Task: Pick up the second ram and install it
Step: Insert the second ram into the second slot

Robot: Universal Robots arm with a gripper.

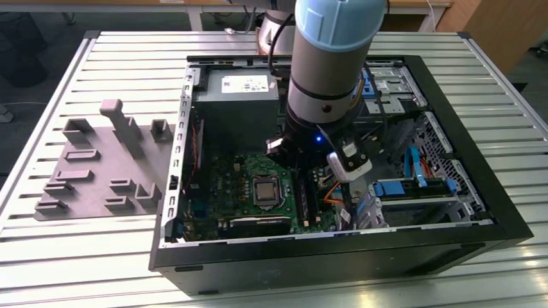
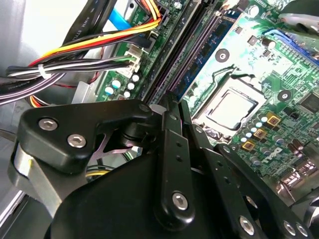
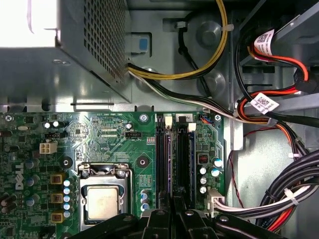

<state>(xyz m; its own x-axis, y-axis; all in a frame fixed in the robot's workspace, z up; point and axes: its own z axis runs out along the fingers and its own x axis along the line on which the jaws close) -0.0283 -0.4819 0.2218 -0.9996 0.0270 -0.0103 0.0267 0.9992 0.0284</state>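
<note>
Second ram (image 3: pixel 171 159) stands on edge among the black slot rails (image 3: pixel 160 159) of the green board (image 3: pixel 114 134), and in the first wrist view it shows as one thin bluish strip running straight down into the gripper (image 3: pixel 173 199). The second wrist view comes in closer. There the gripper's (image 2: pixel 172 97) two fingers (image 2: pixel 174 149) are drawn in to a sliver of a gap, and the stick's near end sits nipped between the tips, right over the rails.

Pull back to the exterior view and the arm (image 1: pixel 330 64) reaches down into the open computer case (image 1: pixel 505 218), hiding only the far end of the slots. Inside the case are one grey power box (image 1: pixel 235 102), the board, one silver processor (image 3: pixel 102 201) and bundled cables (image 2: pixel 75 59). One grey tray (image 1: pixel 94 173) of upright blocks sits outside, on the exterior view's left.
</note>
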